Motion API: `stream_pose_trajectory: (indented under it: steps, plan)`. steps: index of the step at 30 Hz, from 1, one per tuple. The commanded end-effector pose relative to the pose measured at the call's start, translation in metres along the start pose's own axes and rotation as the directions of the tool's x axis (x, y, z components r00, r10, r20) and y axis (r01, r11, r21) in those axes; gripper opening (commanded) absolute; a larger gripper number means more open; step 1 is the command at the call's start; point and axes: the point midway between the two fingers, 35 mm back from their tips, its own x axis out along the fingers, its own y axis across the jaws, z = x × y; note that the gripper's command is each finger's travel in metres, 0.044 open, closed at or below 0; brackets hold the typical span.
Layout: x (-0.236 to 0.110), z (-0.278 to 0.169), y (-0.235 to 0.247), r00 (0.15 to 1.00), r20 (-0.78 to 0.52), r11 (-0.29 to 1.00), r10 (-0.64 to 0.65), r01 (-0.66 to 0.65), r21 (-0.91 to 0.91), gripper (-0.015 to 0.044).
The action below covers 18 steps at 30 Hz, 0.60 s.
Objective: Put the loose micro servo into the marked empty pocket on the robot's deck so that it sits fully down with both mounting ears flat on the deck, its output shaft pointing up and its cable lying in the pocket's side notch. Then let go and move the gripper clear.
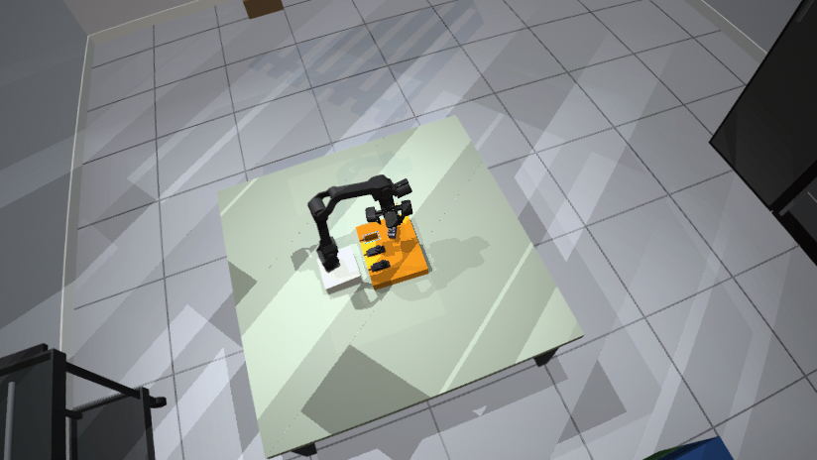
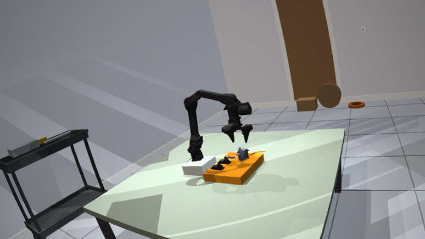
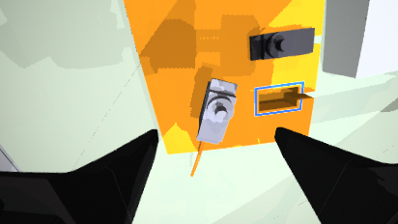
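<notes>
The loose grey micro servo stands upright on the orange deck, shaft up. Its orange cable runs over the deck's edge onto the table. The empty pocket, marked by a blue outline, shows in the wrist view. It lies beside the servo, with a notch on its far side. My gripper is open and empty. It hangs straight above the servo, with a clear gap below the fingertips.
Two black servos sit mounted in the deck; one shows in the wrist view. The arm's white base block adjoins the deck. A black cart stands off the pale green table.
</notes>
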Motion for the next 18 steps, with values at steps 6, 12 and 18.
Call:
stream_pose_trajectory:
  steps: [6, 12, 18]
  plan:
    - [0.016, -0.027, 0.001, 0.999, -0.006, 0.971, -0.039, 0.040, 0.237, 0.0440]
    - [0.017, -0.027, 0.001, 0.999, -0.006, 0.971, -0.039, 0.040, 0.237, 0.0440]
    - [0.039, -0.027, 0.000, 0.999, -0.006, 0.971, -0.039, 0.040, 0.237, 0.0440]
